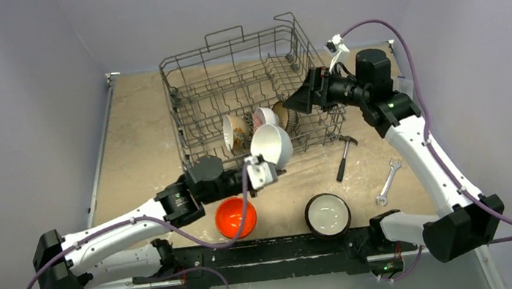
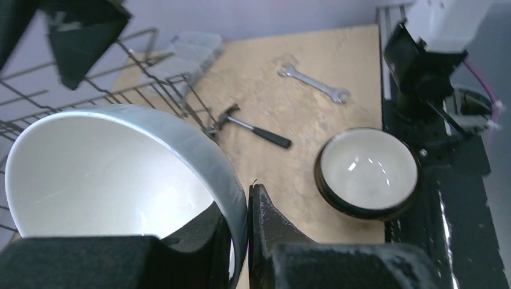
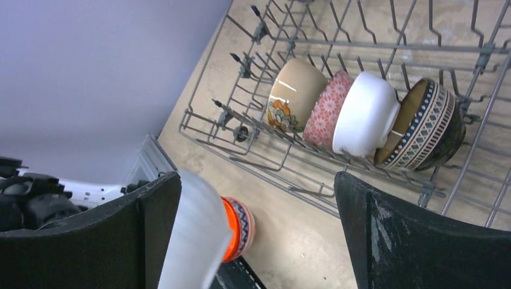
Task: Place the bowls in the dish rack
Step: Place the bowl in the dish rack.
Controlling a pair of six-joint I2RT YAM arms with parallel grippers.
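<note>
The left gripper [image 1: 265, 171] pinches the rim of the round white ceramic bowl [image 1: 271, 145], over the near edge of the dark-grey wire dish rack [image 1: 230, 81]. Tip it sideways and slide it in slowly. The right gripper [image 1: 304, 98] is spread wide.

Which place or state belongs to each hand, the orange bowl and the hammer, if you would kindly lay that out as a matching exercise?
Things:
1. left hand
2. right hand
3. orange bowl
4. hammer

Places or states:
A. open, up by the dish rack
B. lying on the table, next to the wrench
C. shut on the white bowl at its rim
D. at the near table edge, close to the left arm

Pairs: 1-C, 2-A, 3-D, 4-B
</note>
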